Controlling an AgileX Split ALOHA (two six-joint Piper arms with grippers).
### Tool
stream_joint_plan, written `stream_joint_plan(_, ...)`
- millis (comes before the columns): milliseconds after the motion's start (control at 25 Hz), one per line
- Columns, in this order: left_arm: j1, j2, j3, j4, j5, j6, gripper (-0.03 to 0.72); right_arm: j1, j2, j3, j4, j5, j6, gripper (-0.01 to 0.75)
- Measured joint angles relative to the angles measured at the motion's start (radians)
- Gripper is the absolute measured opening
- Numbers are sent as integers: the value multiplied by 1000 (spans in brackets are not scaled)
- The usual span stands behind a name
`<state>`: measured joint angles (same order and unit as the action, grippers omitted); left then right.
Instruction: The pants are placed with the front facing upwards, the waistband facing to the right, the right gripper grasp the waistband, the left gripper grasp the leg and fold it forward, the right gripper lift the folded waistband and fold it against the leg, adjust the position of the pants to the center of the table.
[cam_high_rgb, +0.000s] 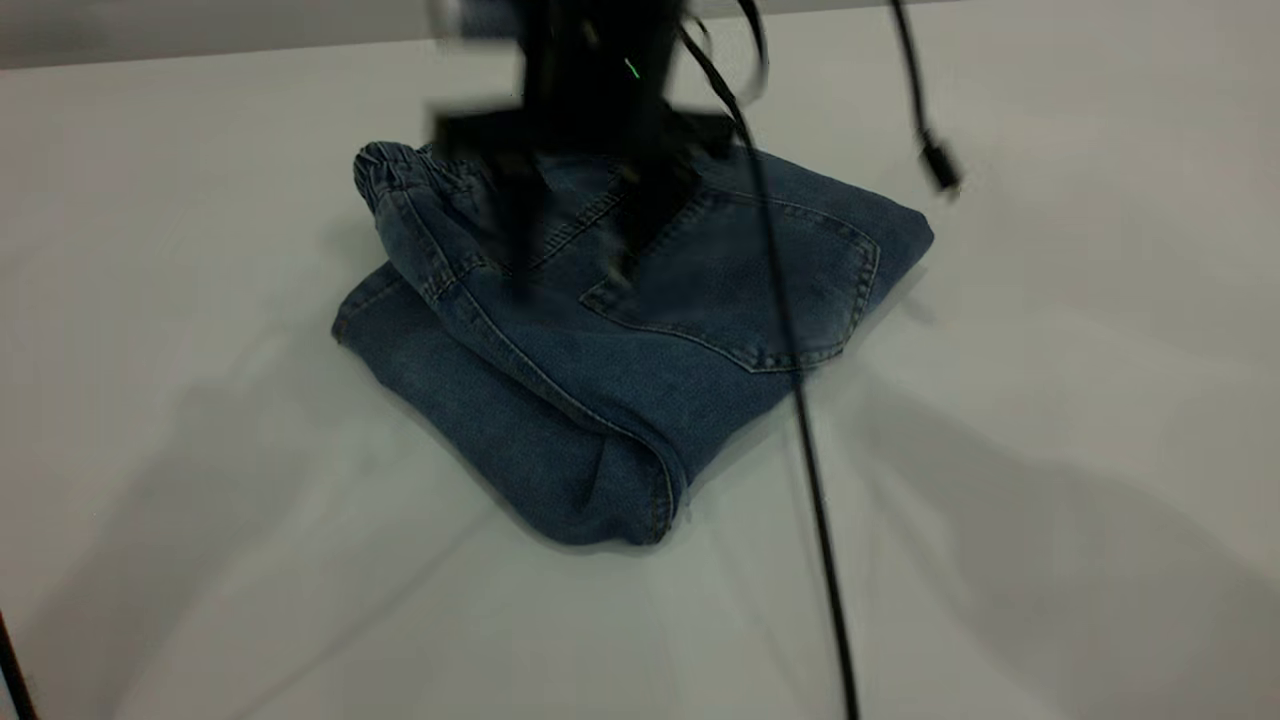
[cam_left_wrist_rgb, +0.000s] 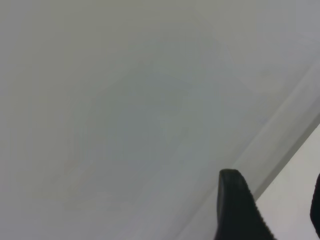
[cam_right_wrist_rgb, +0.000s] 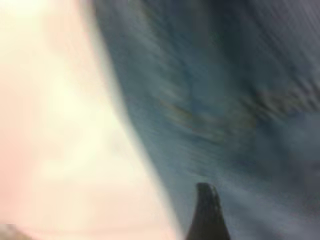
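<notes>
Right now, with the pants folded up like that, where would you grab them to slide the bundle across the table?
Probably the thick rounded fold at the near corner of the pants, coming in from the near side. There the layers wrap together, so one pinch would likely catch them all; the loose hem edge might peel open. The right gripper hangs above the back pocket.

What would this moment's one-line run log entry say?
pants: folded, back pocket up | right gripper: over pants, fingers apart | left gripper: over bare table, holding nothing | stage: positioning

Pants (cam_high_rgb: 640, 330) matt blue denim cloth; table (cam_high_rgb: 1050, 450) smooth white.
</notes>
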<state>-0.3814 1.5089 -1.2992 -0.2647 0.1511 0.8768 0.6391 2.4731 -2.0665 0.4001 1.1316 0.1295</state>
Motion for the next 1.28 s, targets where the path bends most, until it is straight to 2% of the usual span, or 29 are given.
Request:
stream_joint_plan(160, 0, -36, 0, 0, -5, 0, 333, 0, 10, -65, 30, -73, 140, 433)
stream_joint_plan(480, 0, -136, 0, 3, 0, 0, 333, -1, 96, -74, 25, -267, 549, 433)
stream_joint_plan(680, 0, -152, 0, 3, 11, 0, 333, 1, 123, -74, 9, -268, 757, 431)
stream_joint_plan(960, 0, -168, 0, 3, 15, 0, 333, 20, 133, -76, -103, -196, 789, 428)
stream_joint_plan(1280, 0, -190, 0, 3, 23, 0, 333, 82, 146, -76, -125, -185, 733, 428)
